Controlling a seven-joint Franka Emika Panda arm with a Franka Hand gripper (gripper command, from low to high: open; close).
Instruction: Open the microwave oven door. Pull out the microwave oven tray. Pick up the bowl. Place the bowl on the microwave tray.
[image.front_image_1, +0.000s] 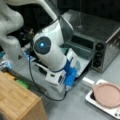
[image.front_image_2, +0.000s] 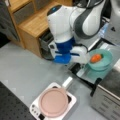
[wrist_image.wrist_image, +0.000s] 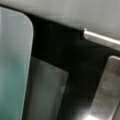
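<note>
Tool (image.front_image_2: 85, 58) is recorded low before the oven's open front, at the left rim of the bowl in a front view. Whether its jaws are spread or pressed together cannot be told, nor whether the rim is gripped.

Grey bench (image.front_image_2: 22, 70) is seen carrying all items. A wooden cabinet (image.front_image_2: 35, 25) is noted at a front view's top left.

Microwave oven (image.front_image_1: 100, 32) is found at a front view's right, with three black knobs (image.front_image_1: 99, 46) in a column on its front. Microwave oven door (image.front_image_2: 83, 77) is observed folded down, its bar handle (image.front_image_2: 67, 82) pointing away from the oven.

Microwave oven tray (wrist_image.wrist_image: 15, 75) is shown in the wrist view as a pale grey-green sheet with a rounded corner, drawn out over the dark door.

A white electric hot plate (image.front_image_2: 35, 108) is placed near the handle, and a pink plate (image.front_image_2: 53, 102) is laid on it.

Bowl (image.front_image_2: 102, 63), pale teal, is seen upright over the tray area at the oven's open front, well apart from the plate. An orange item (image.front_image_2: 96, 58) is held inside it.
</note>
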